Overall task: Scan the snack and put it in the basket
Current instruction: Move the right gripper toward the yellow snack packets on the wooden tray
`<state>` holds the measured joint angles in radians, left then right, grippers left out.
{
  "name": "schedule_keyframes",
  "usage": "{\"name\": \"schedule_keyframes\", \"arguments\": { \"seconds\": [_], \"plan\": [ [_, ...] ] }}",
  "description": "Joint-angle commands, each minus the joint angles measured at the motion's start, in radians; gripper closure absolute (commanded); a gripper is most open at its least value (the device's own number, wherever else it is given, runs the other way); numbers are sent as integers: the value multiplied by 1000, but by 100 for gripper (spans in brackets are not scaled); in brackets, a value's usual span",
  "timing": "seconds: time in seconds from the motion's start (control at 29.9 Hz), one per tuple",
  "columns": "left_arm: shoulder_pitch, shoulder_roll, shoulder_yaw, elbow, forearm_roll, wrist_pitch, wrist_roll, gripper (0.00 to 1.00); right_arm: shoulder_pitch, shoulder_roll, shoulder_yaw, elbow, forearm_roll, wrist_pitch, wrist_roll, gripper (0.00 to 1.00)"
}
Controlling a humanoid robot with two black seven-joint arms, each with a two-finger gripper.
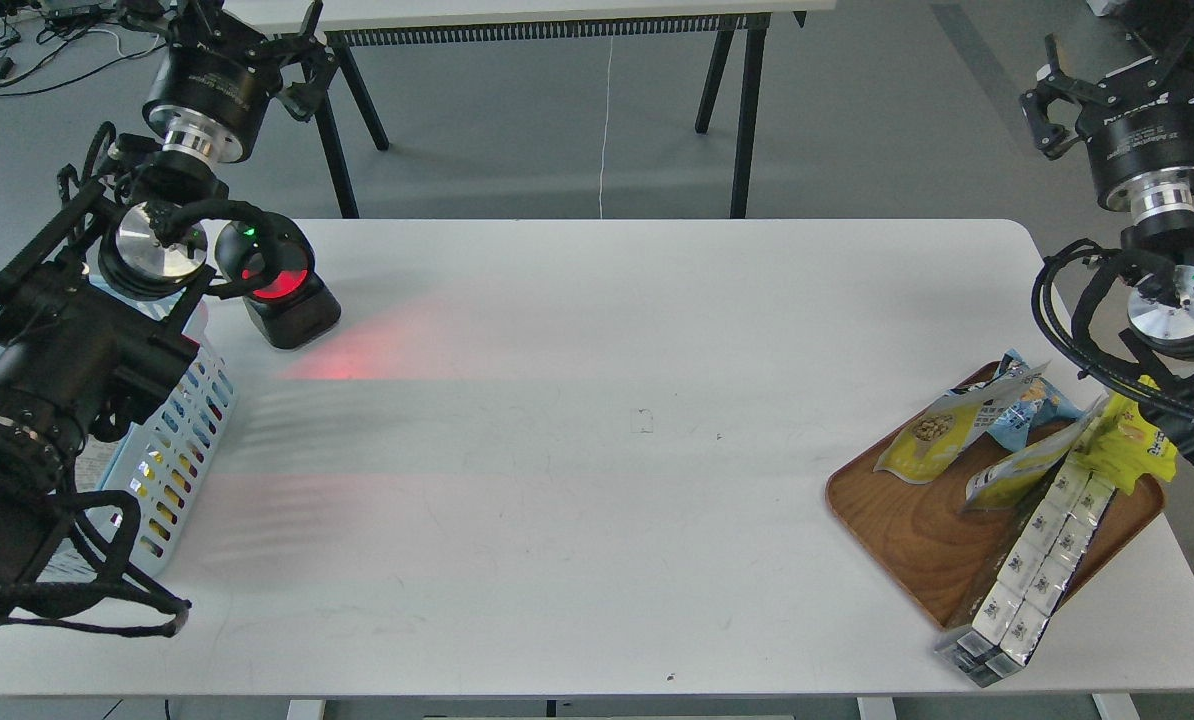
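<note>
Snack pouch [925, 440] lies on wooden tray [897, 520] at 4 o'clock, awaiting pickup; basket [182, 450] sits at 9 o'clock beside scanner [282, 290]. Left gripper [247, 25] and right gripper [1122, 75] hang raised, fingers apart, empty.

My matte black ribbed arm [47, 390] is showing silver metal discs at its joints. The light blue slotted plastic basket [182, 440] is letting yellow glints show through its slots. The black barcode scanner [282, 290] is glowing red and casting a pink-red wash over the plain white table [597, 520]. On the brown wood-grained tray [907, 520], the yellow-fronted pouch picturing beige beans [932, 440] is lying beside a pale blue bag [1032, 400] and a bright yellow packet [1142, 440].
</note>
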<state>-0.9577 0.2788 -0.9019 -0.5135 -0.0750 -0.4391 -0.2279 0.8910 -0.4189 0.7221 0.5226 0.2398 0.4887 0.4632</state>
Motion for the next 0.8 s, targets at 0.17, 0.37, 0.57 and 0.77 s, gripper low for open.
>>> {"name": "schedule_keyframes", "arguments": {
  "seconds": [0.17, 0.37, 0.57, 0.77],
  "plan": [
    [13, -3, 1, 7, 0, -10, -4, 0, 19, 2, -16, -3, -2, 0, 3, 1],
    [14, -4, 0, 10, -2, -7, -5, 0, 89, -50, -125, 17, -49, 0, 9, 1],
    [16, -4, 0, 12, -2, -9, -7, 0, 242, -191, -410, 189, -217, 0, 20, 2],
    [14, -3, 1, 10, -2, -9, -7, 0, 388, -276, -567, 344, -459, 0, 22, 2]
  ]
}}
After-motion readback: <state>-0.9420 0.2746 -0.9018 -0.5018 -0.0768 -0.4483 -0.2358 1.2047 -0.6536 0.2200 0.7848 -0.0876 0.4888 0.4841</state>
